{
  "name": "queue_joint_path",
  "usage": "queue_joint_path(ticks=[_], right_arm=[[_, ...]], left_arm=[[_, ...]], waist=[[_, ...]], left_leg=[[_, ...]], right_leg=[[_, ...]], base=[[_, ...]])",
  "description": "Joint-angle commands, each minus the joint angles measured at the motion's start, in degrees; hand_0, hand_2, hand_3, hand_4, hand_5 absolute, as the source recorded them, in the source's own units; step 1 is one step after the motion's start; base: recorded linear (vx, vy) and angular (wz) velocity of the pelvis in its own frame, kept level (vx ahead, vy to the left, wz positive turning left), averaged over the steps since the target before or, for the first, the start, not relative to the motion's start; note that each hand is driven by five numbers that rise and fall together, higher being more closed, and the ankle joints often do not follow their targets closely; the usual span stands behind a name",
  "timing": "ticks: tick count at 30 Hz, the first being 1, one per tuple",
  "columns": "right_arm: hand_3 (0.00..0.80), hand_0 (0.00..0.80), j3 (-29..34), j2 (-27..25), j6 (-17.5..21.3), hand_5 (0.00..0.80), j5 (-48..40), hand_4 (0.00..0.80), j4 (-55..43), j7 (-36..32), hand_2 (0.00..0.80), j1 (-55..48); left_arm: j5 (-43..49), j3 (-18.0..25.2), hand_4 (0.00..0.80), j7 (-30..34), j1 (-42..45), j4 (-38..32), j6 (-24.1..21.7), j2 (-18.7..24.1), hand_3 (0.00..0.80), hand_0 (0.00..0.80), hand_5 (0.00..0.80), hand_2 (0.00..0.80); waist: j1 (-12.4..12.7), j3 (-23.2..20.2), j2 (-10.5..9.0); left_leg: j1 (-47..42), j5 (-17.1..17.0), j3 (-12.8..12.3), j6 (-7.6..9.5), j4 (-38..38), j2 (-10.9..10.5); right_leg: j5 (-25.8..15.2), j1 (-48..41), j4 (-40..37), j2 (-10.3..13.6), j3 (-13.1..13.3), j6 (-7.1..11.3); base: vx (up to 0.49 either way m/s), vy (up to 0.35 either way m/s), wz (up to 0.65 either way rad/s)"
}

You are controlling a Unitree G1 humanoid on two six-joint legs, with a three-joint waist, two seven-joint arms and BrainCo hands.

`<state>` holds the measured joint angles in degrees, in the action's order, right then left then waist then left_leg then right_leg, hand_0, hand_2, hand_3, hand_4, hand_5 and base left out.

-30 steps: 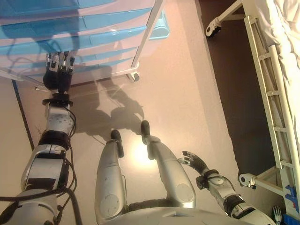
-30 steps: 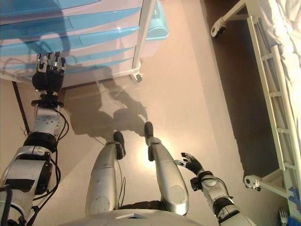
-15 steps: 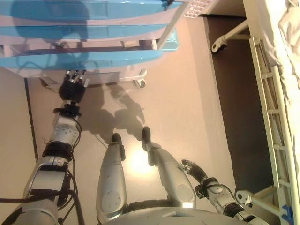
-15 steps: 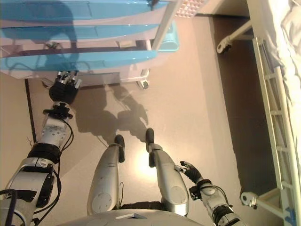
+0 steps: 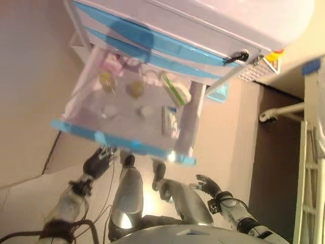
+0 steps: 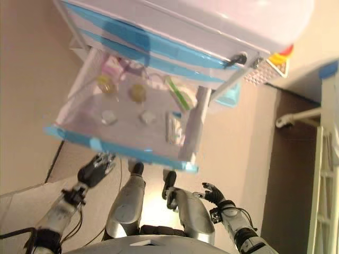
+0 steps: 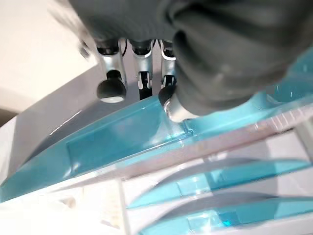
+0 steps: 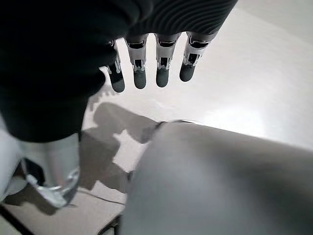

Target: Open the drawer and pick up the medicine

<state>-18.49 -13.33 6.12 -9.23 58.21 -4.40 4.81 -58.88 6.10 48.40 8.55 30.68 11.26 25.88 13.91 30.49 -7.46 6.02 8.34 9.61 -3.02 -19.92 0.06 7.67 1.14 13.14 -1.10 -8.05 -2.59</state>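
The medicine lay inside the pulled-out drawer [image 6: 127, 114]: two small round jars with yellowish tops [image 6: 106, 83] [image 6: 138, 92] toward the back, two flat pale discs [image 6: 109, 117] [image 6: 146, 117] nearer the front, an oblong packet [image 6: 174, 128] at about four o'clock from the jars, and a green-and-white tube-like item [image 6: 180, 92] at the back right. Which of these the task meant could not be told.

The drawer was an opaque white plastic tray with a translucent blue front lip [image 6: 114, 150], thin-walled and glossy. It stood well out from a white cart [image 6: 212, 26] whose other drawer fronts showed as blue bands [image 6: 159, 47]. So the opening was well under way, and the picking up was all still to do, since neither hand held anything from the tray.

The left hand [image 6: 95, 168] sat just under the blue lip, at seven o'clock from the packet; its wrist view showed the fingers [image 7: 110, 90] curled with their dark tips against the smooth blue edge [image 7: 122, 142], hooked on it and pulling the drawer. The right hand [image 6: 211, 191] hung low at five o'clock, idle, fingers [image 8: 161, 73] relaxed and apart over the pale floor [image 8: 254, 73].
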Motion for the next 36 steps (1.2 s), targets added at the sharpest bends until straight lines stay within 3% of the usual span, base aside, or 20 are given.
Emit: queue_joint_path(ticks=[1, 4, 10, 19, 20, 21, 28, 33, 36], right_arm=[[0.0, 0.0, 2.52, -4.96, -1.13, 0.0, 3.4, 0.0, -0.22, -1.62, 0.0, -6.89], [0.0, 0.0, 5.18, -6.23, -1.16, 0.0, 6.16, 0.0, 0.88, -3.53, 0.0, -8.0], [0.0, 0.0, 7.86, -6.72, 2.55, 0.0, 8.92, 0.0, 6.13, -5.28, 0.0, -7.64], [0.0, 0.0, 10.14, -6.49, 6.33, 0.0, 12.59, 0.0, 10.68, -5.33, 0.0, -8.79], [0.0, 0.0, 10.24, -6.41, 6.5, 0.0, 12.84, 0.0, 10.84, -5.35, 0.0, -8.91], [0.0, 0.0, 10.73, -6.29, 7.08, 0.0, 13.38, 0.0, 11.51, -5.24, 0.0, -9.06], [0.0, 0.0, 11.88, -5.82, 7.39, 0.0, 14.86, 0.0, 14.64, -1.34, 0.0, -8.9], [0.0, 0.0, 11.98, -6.23, 3.49, 0.0, 14.6, 0.0, 14.63, 5.8, 0.0, -8.35], [0.0, 0.0, 12.77, -6.67, 2.26, 0.0, 13.83, 0.0, 14.23, 9.15, 0.0, -7.97]], left_arm=[[1.8, 4.09, 0.8, 11.66, 5.26, -4.7, -0.83, -0.42, 0.8, 0.8, 0.8, 0.8], [7.38, 3.69, 0.8, 7.82, 9.6, 1.82, -1.34, -3.66, 0.8, 0.8, 0.8, 0.8], [12.96, 0.33, 0.8, 3.42, 11.9, 14.46, -6.34, -7.77, 0.8, 0.8, 0.8, 0.8], [17.61, -3.37, 0.794, -7.46, 10.33, 23.29, -13.14, -9.95, 0.794, 0.794, 0.794, 0.794], [18.21, -3.43, 0.455, -8.84, 10.06, 24.66, -13.81, -10.16, 0.455, 0.455, 0.455, 0.455], [19.53, -3.23, 0.0, -12.18, 9.52, 27.18, -14.93, -10.27, 0.0, 0.0, 0.0, 0.0], [34.31, -3.18, 0.0, -28.84, 5.51, 38.06, -19.28, -9.51, 0.0, 0.0, 0.0, 0.0], [51.39, -9.8, 0.0, -38.12, 2.36, 40.59, -17.89, -8.26, 0.0, 0.0, 0.0, 0.0], [51.8, -12.34, 0.0, -38.55, 0.38, 41.05, -14.88, -7.77, 0.0, 0.0, 0.0, 0.0]], waist=[[2.09, -10.55, 8.49], [1.75, -12.7, 10.28], [0.21, -13.8, 11.93], [-2.63, -14.05, 11.31], [-2.85, -14.09, 11.06], [-3.16, -14.18, 10.76], [-4.9, -14.6, 9.31], [-6.31, -14.64, 8.21], [-7.16, -14.79, 7.48]], left_leg=[[3.15, -9.35, -0.82, 2.16, 2.53, -3.81], [-0.4, -11.47, -0.17, 1.14, 4.95, -3.38], [-3.99, -12.8, -0.43, 0.35, 7.1, -2.5], [-6.27, -11.45, -1.73, 0.6, 8.38, -2.56], [-6.4, -10.93, -1.87, 0.74, 8.47, -2.68], [-6.46, -10.46, -1.9, 0.83, 8.49, -2.88], [-7.13, -8.59, -2.38, 1.71, 9.57, -4.11], [-6.54, -7.93, -3.44, 2.73, 10.25, -4.8], [-6.31, -7.51, -4.33, 3.45, 10.86, -5.04]], right_leg=[[-0.04, -0.09, 6.93, -0.88, 0.23, 2.52], [0.09, -2.55, 6.27, 0.11, -0.52, 2.4], [0.42, -3.62, 6.67, 1.89, -2.41, 2.39], [0.24, -2.63, 7.4, 3.14, -3.6, 2.99], [0.19, -2.64, 7.26, 3.21, -3.67, 3.04], [0.02, -2.53, 7.09, 3.38, -3.85, 3.18], [-1.34, -2.88, 4.29, 3.9, -3.91, 3.64], [-2.81, -2.65, 1.03, 4.04, -2.96, 4.42], [-3.8, -2.49, -0.94, 4.07, -2.06, 5.05]], base=[[0.193, 0.221, 0.44], [0.187, 0.172, 0.21], [0.066, 0.111, 0.1], [0.016, 0.047, 0.07], [0.0, 0.0, 0.0], [0.0, 0.0, 0.0], [-0.007, 0.015, 0.04], [-0.061, 0.004, 0.03], [-0.075, -0.013, -0.1]])
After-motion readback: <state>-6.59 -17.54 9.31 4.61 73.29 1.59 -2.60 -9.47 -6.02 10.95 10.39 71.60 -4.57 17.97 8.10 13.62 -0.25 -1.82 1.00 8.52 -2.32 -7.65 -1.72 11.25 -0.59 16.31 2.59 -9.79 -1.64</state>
